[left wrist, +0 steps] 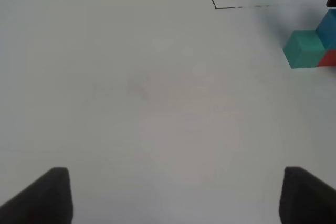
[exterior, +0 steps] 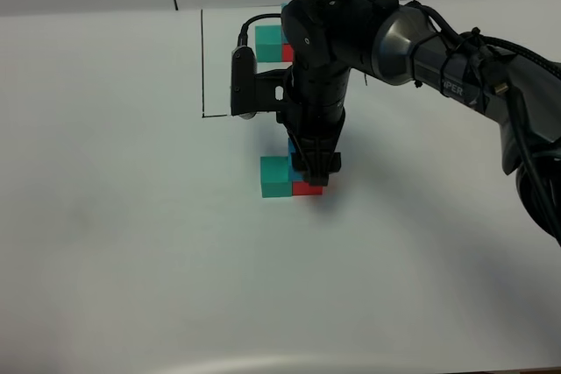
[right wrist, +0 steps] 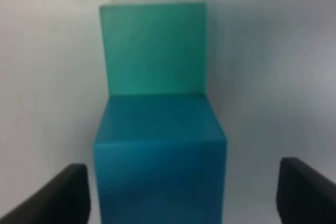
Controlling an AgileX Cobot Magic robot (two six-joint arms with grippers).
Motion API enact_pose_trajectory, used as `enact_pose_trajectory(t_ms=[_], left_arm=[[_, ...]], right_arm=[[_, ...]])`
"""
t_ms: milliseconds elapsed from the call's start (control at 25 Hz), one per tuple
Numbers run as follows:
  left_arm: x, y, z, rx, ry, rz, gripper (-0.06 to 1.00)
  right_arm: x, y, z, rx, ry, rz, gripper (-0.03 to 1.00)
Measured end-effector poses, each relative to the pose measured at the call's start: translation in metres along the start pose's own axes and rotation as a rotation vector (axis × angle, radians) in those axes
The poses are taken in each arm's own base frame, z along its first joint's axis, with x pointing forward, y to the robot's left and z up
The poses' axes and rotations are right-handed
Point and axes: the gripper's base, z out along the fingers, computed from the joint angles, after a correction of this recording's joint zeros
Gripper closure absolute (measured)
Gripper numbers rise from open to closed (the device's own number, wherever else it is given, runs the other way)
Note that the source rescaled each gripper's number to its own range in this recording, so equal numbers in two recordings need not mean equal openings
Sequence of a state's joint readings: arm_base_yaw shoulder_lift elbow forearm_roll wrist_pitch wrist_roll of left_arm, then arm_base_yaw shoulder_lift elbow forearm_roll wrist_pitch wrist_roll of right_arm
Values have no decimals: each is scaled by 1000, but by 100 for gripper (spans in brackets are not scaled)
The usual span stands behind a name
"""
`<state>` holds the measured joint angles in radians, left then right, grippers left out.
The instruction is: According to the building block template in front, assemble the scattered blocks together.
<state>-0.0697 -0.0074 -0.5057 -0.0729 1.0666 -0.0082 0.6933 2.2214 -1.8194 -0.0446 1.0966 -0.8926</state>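
Note:
The scattered blocks stand together below the outline: the teal-green cube (exterior: pixel 276 175) touches the red cube (exterior: pixel 308 187), and the blue cube (exterior: pixel 293 144) sits on the red one, mostly hidden by the arm. My right gripper (exterior: pixel 316 166) hangs over them. In the right wrist view it (right wrist: pixel 181 192) is open, its fingers (right wrist: pixel 58 195) wide of the blue cube (right wrist: pixel 160 156), with the green cube (right wrist: pixel 153 48) beyond. The template's green cube (exterior: pixel 269 41) and red cube (exterior: pixel 287 52) show inside the black outline (exterior: pixel 202 59). My left gripper (left wrist: pixel 173 198) is open and empty over bare table.
The white table (exterior: pixel 114 234) stretches around the blocks. The left wrist view shows the green cube (left wrist: pixel 304 48), blue cube (left wrist: pixel 328 27), red cube (left wrist: pixel 328 59) and a corner of the black outline (left wrist: pixel 215 8). The right arm (exterior: pixel 438 59) reaches in from the right.

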Motion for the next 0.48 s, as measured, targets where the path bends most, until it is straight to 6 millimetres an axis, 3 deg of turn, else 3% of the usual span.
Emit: enact_pose_trajectory(t_ms=[280,480], left_arm=[[0,0,0,0,0,0,20],[0,0,0,0,0,0,20]], right_arm=[[6,-3,-33,41,-32,38,34],[38,-15,-48,34,-16,205,33]])
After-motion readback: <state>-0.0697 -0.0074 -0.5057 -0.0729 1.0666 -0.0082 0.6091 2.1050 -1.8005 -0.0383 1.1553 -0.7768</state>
